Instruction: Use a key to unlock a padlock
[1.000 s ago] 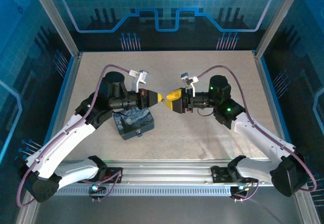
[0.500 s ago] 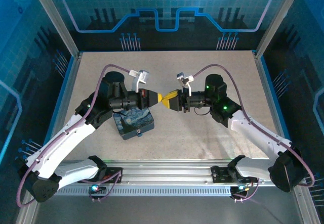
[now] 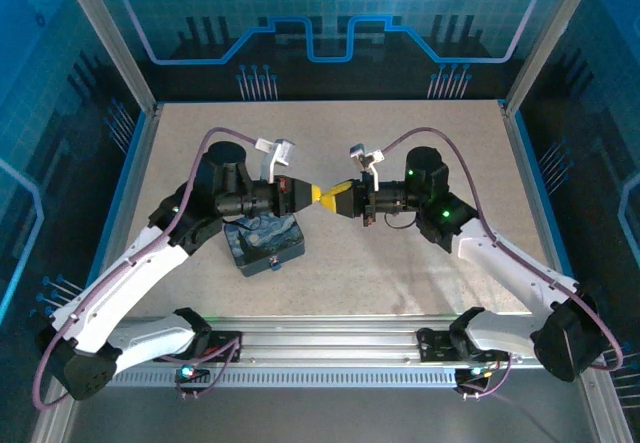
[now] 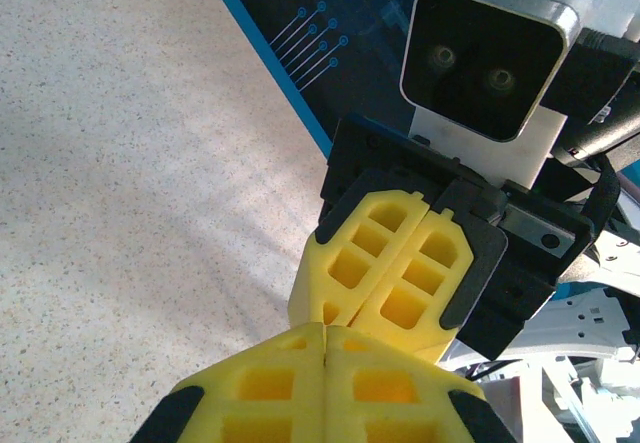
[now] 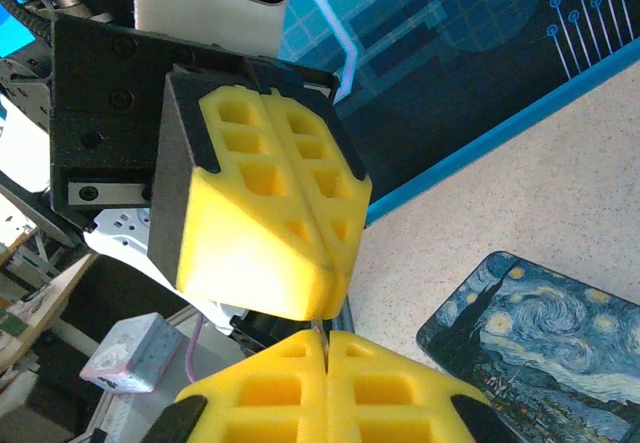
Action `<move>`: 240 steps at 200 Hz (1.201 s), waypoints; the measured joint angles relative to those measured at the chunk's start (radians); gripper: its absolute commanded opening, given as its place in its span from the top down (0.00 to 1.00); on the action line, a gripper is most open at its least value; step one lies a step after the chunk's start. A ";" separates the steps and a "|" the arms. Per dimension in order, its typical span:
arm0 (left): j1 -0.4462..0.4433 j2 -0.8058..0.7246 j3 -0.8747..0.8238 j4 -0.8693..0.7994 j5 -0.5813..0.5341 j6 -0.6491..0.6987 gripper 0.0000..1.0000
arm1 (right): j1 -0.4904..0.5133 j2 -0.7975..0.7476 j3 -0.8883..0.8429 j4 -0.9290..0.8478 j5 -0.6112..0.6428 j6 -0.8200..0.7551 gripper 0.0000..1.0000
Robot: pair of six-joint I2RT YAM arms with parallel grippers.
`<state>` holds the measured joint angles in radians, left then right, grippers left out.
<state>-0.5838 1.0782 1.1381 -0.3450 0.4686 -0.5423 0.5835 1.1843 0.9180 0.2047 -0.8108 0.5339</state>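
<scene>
Table: speckled beige tabletop inside a blue-walled cell, bare apart from one box.
Right gripper: the yellow foam-padded right gripper stood with its jaws apart a second ago. It has since moved in towards the left and its pads are now pressed together, tip against the left gripper's tip, above the table.
Left gripper: the yellow foam-padded left gripper is pinched closed as before and has not moved.
Meaning: this looks like a handover or regrip of something very small between the two tips. Whether a key sits between either pair of pads cannot be told.
Box: a rectangular box printed with a blue-and-yellow starry night lies flat just below the left wrist.
Padlock: the tiny dark padlock with a silvery glint seems to sit at the box's near edge, well apart from both grippers. It is too small to be sure of.
In the way: the left forearm hangs over the box's far side, so it may crowd any approach to the lock.
</scene>
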 measured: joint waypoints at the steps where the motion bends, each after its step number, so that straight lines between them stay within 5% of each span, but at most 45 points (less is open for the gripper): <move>1: 0.000 0.000 0.000 0.000 0.000 0.000 0.96 | 0.000 -0.001 0.000 -0.001 0.000 -0.001 1.00; 53: 0.010 0.000 0.000 0.000 -0.042 -0.002 0.34 | -0.001 -0.056 -0.004 -0.093 0.058 -0.049 1.00; 82: 0.034 0.000 0.000 -0.027 -0.100 -0.010 0.19 | -0.001 -0.093 -0.008 -0.188 0.130 -0.088 1.00; 125: 0.083 0.030 0.000 -0.146 -0.257 -0.009 0.05 | -0.001 -0.136 -0.051 -0.330 0.273 -0.132 1.00; 188: 0.196 0.196 -0.014 -0.259 -0.379 -0.028 0.04 | -0.011 -0.142 -0.122 -0.432 0.438 -0.143 1.00; 240: 0.206 0.321 -0.015 -0.302 -0.406 -0.039 0.03 | -0.051 -0.089 -0.122 -0.463 0.510 -0.160 1.00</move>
<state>-0.3782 1.3994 1.1233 -0.6468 0.0631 -0.5816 0.5327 1.0958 0.7956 -0.2584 -0.3008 0.3740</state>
